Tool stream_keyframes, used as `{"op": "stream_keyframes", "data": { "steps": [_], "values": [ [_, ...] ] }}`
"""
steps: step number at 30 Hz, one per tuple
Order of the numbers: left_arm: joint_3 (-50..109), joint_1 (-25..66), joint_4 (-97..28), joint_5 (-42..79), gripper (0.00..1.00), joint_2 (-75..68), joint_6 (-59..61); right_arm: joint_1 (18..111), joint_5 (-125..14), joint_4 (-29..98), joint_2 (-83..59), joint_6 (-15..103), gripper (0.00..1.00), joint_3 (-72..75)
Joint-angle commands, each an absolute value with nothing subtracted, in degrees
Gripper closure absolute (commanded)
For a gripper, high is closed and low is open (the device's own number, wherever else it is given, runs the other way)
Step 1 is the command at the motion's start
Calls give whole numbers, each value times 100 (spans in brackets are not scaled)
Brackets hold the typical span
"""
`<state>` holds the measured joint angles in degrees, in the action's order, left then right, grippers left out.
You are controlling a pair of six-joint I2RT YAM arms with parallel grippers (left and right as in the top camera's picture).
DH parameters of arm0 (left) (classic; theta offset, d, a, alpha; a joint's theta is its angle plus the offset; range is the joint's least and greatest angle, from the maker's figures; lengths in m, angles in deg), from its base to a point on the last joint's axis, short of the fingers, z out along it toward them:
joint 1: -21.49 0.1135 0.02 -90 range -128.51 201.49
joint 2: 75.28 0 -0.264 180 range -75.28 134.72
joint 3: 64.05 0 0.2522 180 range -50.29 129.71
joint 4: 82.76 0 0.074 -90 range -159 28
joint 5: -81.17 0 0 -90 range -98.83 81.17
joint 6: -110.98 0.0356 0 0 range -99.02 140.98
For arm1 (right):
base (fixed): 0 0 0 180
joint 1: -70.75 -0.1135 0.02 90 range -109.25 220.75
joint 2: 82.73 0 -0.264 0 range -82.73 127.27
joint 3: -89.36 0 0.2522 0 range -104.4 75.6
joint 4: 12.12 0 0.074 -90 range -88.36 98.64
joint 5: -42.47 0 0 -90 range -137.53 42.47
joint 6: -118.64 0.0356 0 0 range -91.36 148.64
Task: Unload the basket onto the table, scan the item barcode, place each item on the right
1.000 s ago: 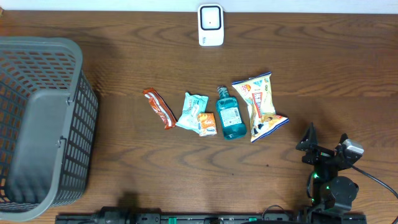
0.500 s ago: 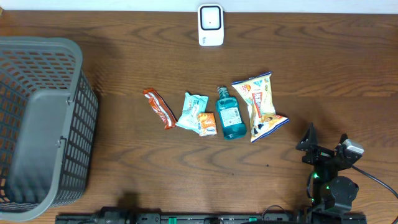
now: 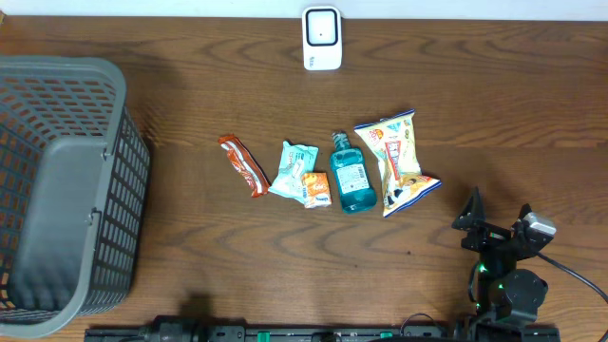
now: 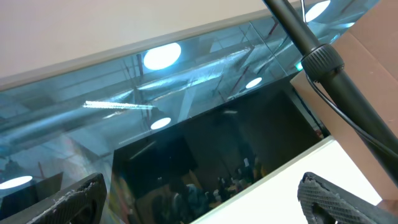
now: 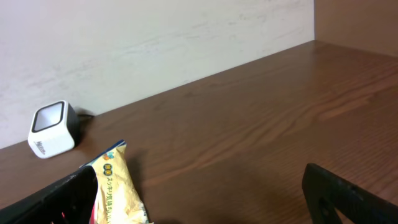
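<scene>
Several items lie in a row at mid-table: a red-orange bar [image 3: 244,164], a pale teal packet [image 3: 293,168], a small orange packet [image 3: 316,189], a blue bottle [image 3: 351,176] and a yellow snack bag [image 3: 399,161] [image 5: 115,186]. The white barcode scanner [image 3: 322,38] [image 5: 51,129] stands at the far edge. My right gripper [image 3: 497,215] [image 5: 199,193] is open and empty near the front right, just right of the snack bag. The left gripper [image 4: 202,190] is open and empty, its camera tilted up at a window and ceiling lights. The left arm does not show in the overhead view.
A large grey mesh basket [image 3: 128,190] fills the table's left side. Bare brown wood lies between the items and the scanner and around the right arm. A pale wall backs the table's far edge.
</scene>
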<state>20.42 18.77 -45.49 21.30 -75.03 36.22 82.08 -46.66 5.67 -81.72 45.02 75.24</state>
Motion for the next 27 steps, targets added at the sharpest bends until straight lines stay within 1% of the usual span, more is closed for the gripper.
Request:
{"op": "stream_keyframes", "data": {
  "steps": [1, 8, 19, 27],
  "values": [
    [1966, 1964, -4604, 2205, 2, -7508, 3636, 8190, -4658, 587, -8198, 4576, 1, 7528],
    [1778, 2253, -4626, 2207, 2, -7508, 3636, 8190, -4658, 587, -8198, 4576, 1, 7528],
    [1618, 2255, -4711, 2207, 2, -7510, 3633, 8190, -4658, 587, -8198, 4576, 1, 7528],
    [941, 2255, -4971, 2205, 2, -7510, 3638, 8190, -4658, 587, -8198, 4576, 1, 7528]
  ]
}}
